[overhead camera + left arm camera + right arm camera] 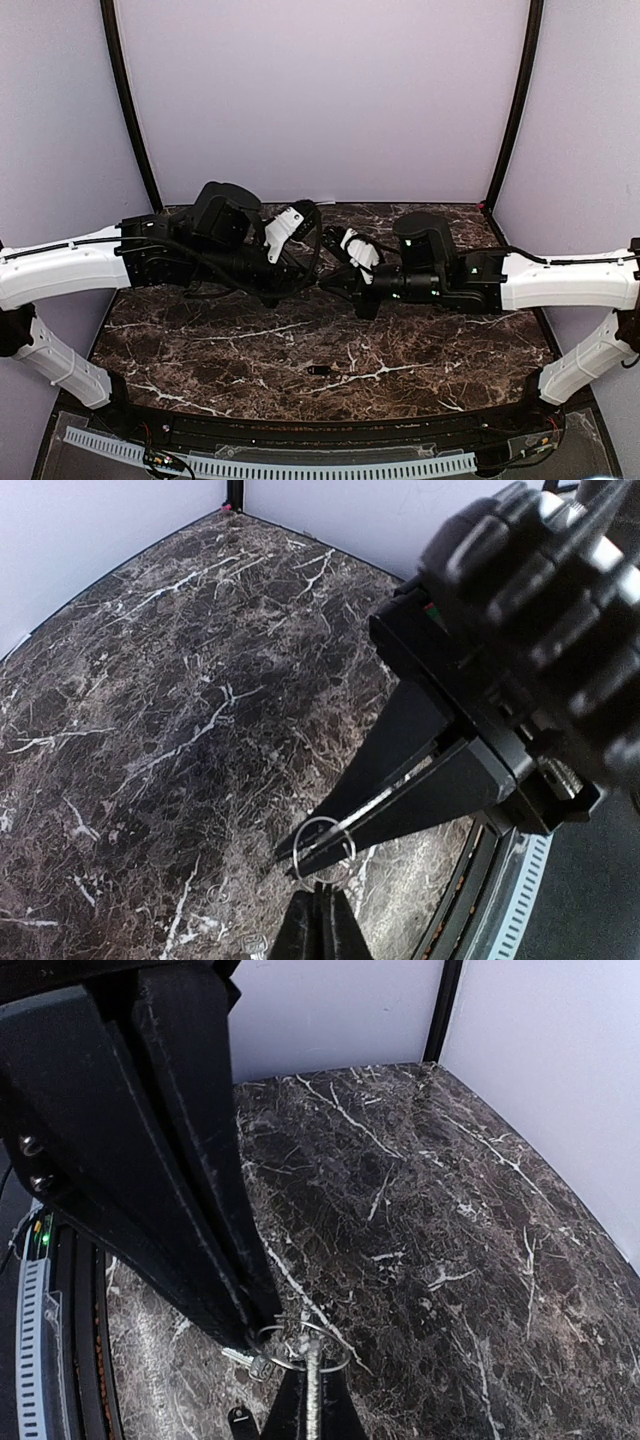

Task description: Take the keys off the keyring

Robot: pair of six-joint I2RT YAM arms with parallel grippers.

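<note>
Currently keyring (305,830) pinched btwn L hand (320,892), R hand (292,858); key (322,370) on table (200,350).

My place is a lab test booth: plain lavender walls (320,100) enclose the marble-patterned table (200,345), cable track (270,466) along the frame's bottom.

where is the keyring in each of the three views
top external: too small to make out; it would be at the centre of the picture, where the two arms' tips meet.
left wrist: keyring low centre, just above the left gripper.
right wrist: bottom centre, just above the right gripper.
shared landmark: the point where both grippers' closed tips meet on the ring.
</note>
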